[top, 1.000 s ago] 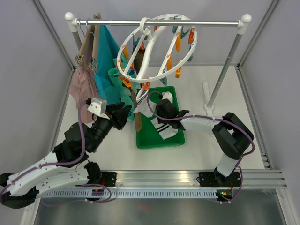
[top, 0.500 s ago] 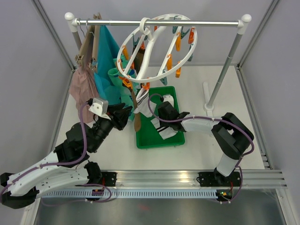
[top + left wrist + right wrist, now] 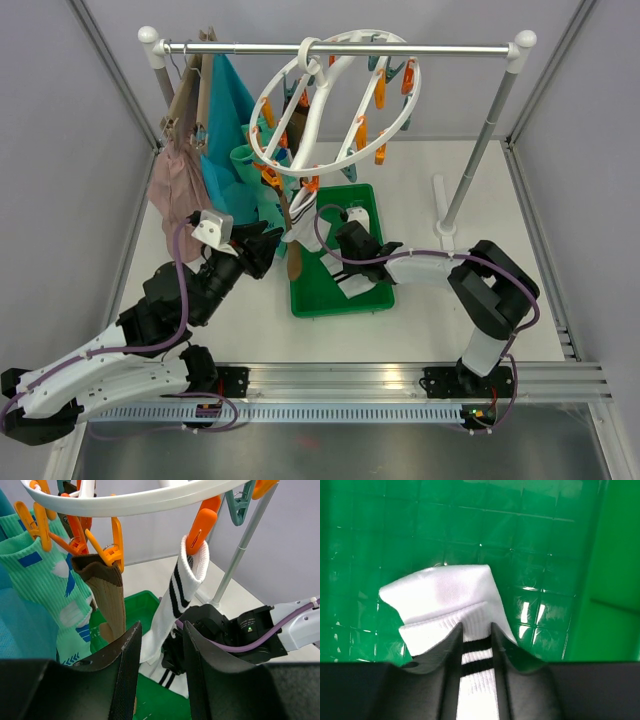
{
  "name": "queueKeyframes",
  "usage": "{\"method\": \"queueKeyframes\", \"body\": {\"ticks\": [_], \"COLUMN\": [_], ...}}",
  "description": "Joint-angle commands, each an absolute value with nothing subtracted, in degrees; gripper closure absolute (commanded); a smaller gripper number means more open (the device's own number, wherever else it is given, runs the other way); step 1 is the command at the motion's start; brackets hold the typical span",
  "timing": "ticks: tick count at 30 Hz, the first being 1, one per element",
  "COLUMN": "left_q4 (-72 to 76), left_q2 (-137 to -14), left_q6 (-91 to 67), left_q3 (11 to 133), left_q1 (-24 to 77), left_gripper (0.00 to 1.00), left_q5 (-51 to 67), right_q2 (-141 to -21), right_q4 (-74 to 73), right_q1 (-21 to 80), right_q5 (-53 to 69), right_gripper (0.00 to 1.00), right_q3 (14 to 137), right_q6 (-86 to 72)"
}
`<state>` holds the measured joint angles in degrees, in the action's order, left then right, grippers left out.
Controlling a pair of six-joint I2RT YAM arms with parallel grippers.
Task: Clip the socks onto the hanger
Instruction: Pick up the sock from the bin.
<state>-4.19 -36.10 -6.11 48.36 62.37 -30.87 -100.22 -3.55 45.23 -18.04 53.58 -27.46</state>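
1. The large round white plastic ring hanger (image 3: 135,502) hung tilted from the metal rail (image 3: 340,47), above the far end of the green plastic tray (image 3: 315,290).
2. Three socks were pegged to it side by side: a mint-teal patterned sock (image 3: 45,580), a plain brown sock (image 3: 112,600), and a white hanging sock with black stripes (image 3: 175,595) held by an orange peg (image 3: 200,527).
3. One more, a loose white sock with black cuff stripes (image 3: 447,592), lay folded on the tray floor.
4. The right gripper (image 3: 477,647) was down in the tray, its two fingers pressed onto the striped cuff of that loose sock, the fabric still mostly flat between them as they closed.
5. The left gripper (image 3: 160,645) hovered just beside the hung socks with its fingers spread and nothing in them.
6. The step in hand looked like picking up the last sock.
7. To do it well, I would lift straight up and slowly, so the fold drops open and the toe clears the tray wall.
8. The grip should stay at the cuff edge, leaving fabric above the fingers for a peg to bite.
9. A free peg, such as the teal peg (image 3: 239,502) further along the ring, seemed the sensible target.
10. The ring probably swings freely, so the left gripper should steady or squeeze the peg gently without brushing the pegged socks.
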Motion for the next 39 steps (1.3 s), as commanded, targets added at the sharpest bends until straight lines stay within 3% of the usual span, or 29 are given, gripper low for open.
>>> {"method": "queueKeyframes", "body": {"ticks": [1, 4, 7, 13, 23, 39], "left_q4": [-3.0, -2.8, -2.7, -2.7, 1.5, 10.9], "left_q2": [-36.1, -36.3, -36.5, -36.9, -38.5, -46.8], "left_q6": [-7.5, -7.5, -7.6, -7.8, -8.7, -9.0], "left_q3": [48.0, 47.9, 47.9, 48.1, 47.3, 49.0], "left_q1": [62.2, 62.2, 62.3, 62.2, 62.2, 62.2], "left_gripper": [0.55, 0.55, 0.55, 0.58, 0.6, 0.57], "left_q5": [-30.1, -30.1, -29.8, -28.7, -21.1, -9.6], "right_q2": [-100.5, -100.0, -98.6, -92.2, -69.9, -45.0], "right_q4": [-1.7, -2.0, -2.2, -2.3, -3.4, -19.4], "right_q1": [45.5, 45.5, 45.5, 45.8, 46.6, 47.0], "right_q5": [-18.2, -18.5, -18.9, -19.9, -22.1, -30.1], "right_gripper": [0.71, 0.81, 1.0, 1.0, 1.0, 1.0], "right_q3": [53.2, 53.5, 53.5, 51.2, 45.6, 50.6], "right_q6": [-28.5, -28.2, -28.0, -28.7, -30.2, -28.8]}}
